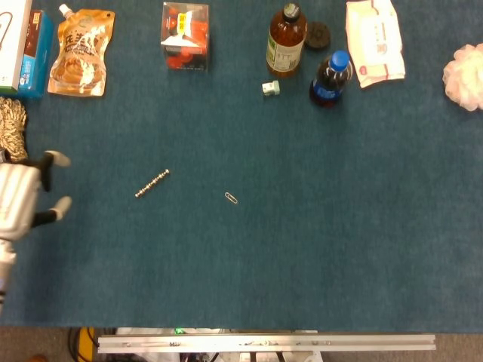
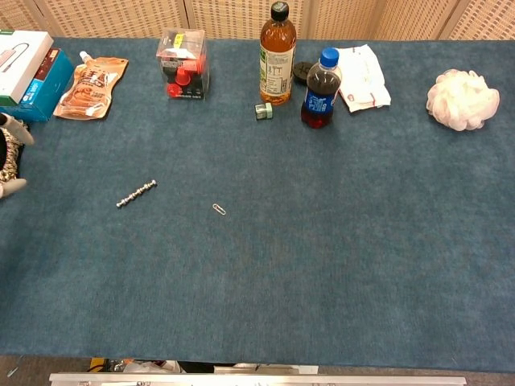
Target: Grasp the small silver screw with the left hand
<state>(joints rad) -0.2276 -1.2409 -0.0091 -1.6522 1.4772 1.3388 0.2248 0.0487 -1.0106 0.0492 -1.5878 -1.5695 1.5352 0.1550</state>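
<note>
The small silver screw point(image 1: 152, 183) lies slanted on the blue cloth, left of the middle; the chest view shows the same screw point(image 2: 136, 194). My left hand point(image 1: 26, 199) comes in at the left edge, white with fingers spread and nothing in it. It is well to the left of the screw and apart from it. In the chest view only its fingertips point(image 2: 11, 186) show at the left border. My right hand appears in neither view.
A paper clip point(image 1: 231, 197) lies right of the screw. A rope coil point(image 1: 10, 121) sits just behind the left hand. Along the back stand an orange pouch point(image 1: 78, 53), a clear box point(image 1: 185, 35), a tea bottle point(image 1: 286, 40) and a cola bottle point(image 1: 330, 78).
</note>
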